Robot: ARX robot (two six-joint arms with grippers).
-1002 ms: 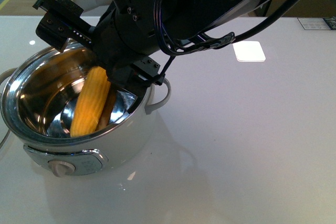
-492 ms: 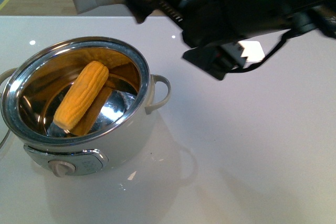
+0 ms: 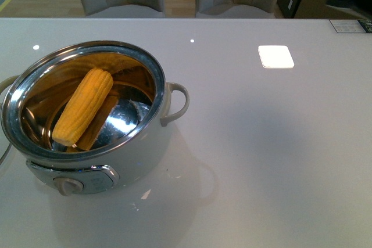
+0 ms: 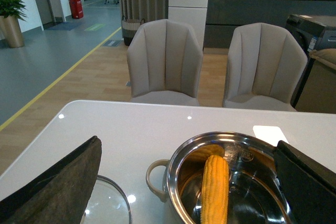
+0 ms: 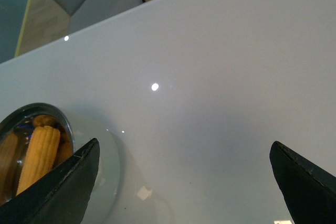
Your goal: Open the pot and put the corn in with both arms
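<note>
The corn (image 3: 81, 107) lies slanted inside the open pot (image 3: 93, 161) (lid (image 4: 107, 205) on the table beside it). The left gripper (image 4: 189, 182) is held level on the near side of the pot, fingers spread and empty. The right gripper (image 5: 184, 182), also spread wide and empty, has the pot off to one side.

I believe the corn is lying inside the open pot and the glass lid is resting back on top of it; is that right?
Not quite: the corn does lie inside the open pot, but the glass lid rests on the table beside it, as the left wrist view shows.
</note>
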